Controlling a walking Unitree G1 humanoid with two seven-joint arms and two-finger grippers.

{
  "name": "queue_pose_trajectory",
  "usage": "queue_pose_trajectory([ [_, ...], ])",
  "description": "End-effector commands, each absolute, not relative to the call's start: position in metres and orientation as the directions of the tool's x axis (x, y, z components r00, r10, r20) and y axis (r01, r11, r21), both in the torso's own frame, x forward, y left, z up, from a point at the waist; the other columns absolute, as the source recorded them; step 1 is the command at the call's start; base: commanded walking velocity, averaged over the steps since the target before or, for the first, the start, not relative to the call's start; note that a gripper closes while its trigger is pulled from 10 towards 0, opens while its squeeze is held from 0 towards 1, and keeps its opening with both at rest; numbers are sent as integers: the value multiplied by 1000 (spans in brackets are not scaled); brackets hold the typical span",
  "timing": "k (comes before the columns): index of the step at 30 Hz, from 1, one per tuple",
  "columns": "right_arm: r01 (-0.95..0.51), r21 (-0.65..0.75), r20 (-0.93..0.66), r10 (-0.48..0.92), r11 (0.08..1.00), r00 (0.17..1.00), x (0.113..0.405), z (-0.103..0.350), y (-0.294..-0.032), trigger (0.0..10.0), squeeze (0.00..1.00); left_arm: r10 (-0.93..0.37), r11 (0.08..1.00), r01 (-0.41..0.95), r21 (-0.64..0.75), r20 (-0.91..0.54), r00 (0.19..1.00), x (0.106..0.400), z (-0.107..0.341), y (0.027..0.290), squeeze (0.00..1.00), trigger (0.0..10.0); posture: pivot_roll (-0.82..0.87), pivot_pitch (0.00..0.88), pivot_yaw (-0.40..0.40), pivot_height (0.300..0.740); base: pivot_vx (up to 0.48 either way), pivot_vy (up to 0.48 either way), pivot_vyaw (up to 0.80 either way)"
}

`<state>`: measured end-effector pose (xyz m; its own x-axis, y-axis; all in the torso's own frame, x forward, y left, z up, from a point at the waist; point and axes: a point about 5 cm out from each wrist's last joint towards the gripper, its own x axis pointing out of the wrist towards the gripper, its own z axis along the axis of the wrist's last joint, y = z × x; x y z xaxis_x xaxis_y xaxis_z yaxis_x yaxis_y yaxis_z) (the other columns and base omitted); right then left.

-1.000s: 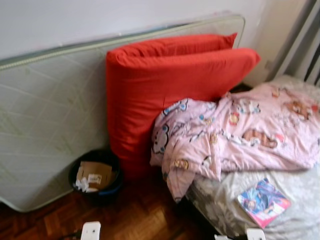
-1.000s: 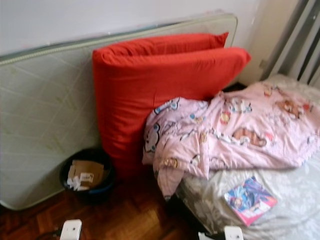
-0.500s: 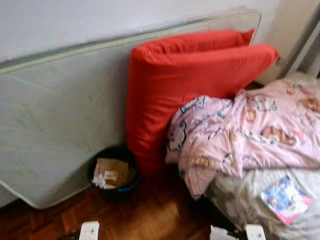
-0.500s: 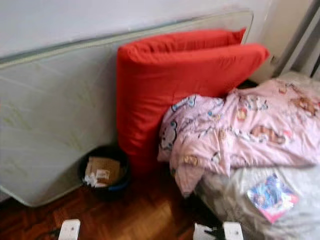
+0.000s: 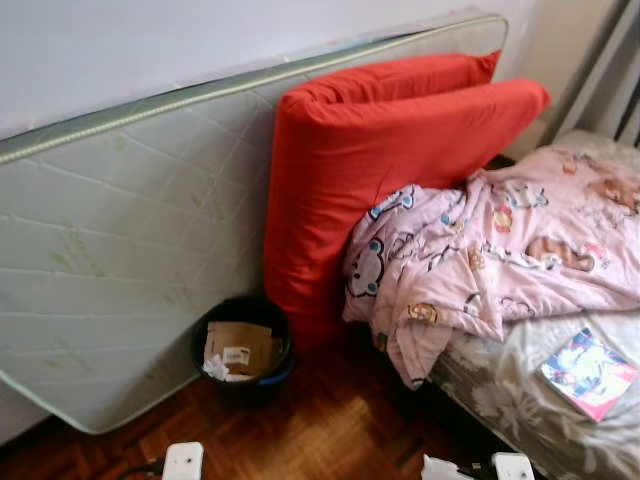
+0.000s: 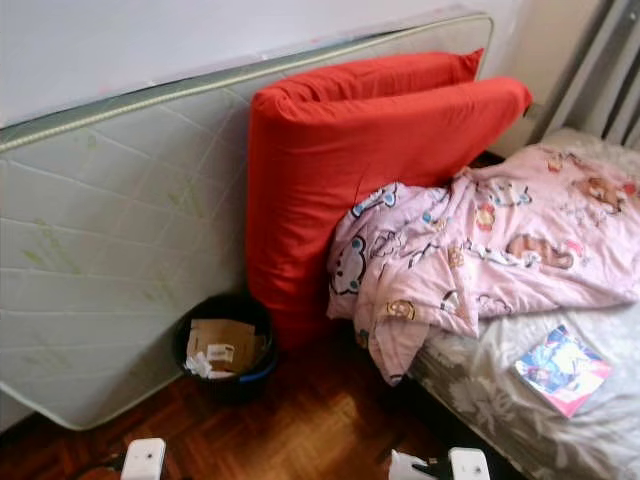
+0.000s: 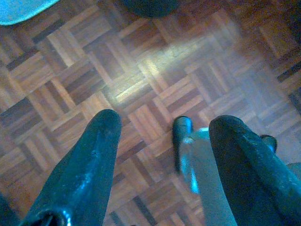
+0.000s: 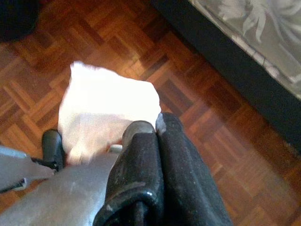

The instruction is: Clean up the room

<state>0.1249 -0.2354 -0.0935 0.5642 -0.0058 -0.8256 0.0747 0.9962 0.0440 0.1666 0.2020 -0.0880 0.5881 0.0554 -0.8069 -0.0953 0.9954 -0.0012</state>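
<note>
My right gripper [image 8: 153, 125] is shut on a crumpled white piece of paper [image 8: 107, 112], held low over the parquet floor [image 8: 197, 108] beside the bed's dark base. The same paper [image 6: 405, 466] peeks in at the bottom edge of the right eye view. A black waste bin [image 5: 243, 350] holding cardboard and paper scraps stands on the floor against the mattress, ahead and to the left of that paper. My left gripper [image 7: 164, 123] hangs open above bare parquet with nothing between its fingers.
A pale quilted mattress [image 5: 120, 240] leans on the wall, with a big red cushion [image 5: 380, 170] propped against it. A pink patterned blanket [image 5: 500, 260] spills off the bed [image 5: 520, 400], where a colourful magazine [image 5: 590, 372] lies. Open parquet lies before the bin.
The camera has turned left, so bin, cushion and bed sit further right in the picture. The things themselves have not moved.
</note>
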Motion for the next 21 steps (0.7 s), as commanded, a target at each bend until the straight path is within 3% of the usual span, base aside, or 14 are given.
queue_pose_trajectory([
  [1, 70, 51, -815, 1, 996, 579, 132, -92, -233, 10000, 0, 70, 995, -94, 19, -814, 577, 163, -88, 209, 0, 10000, 31, 0, -17, 740, 0, 322, 0],
  [21, 68, 51, -814, 2, 996, 581, 133, -92, -232, 10000, 0, 71, 995, -95, 19, -813, 578, 164, -88, 209, 0, 10000, 35, 0, -17, 740, 0, 326, 0],
])
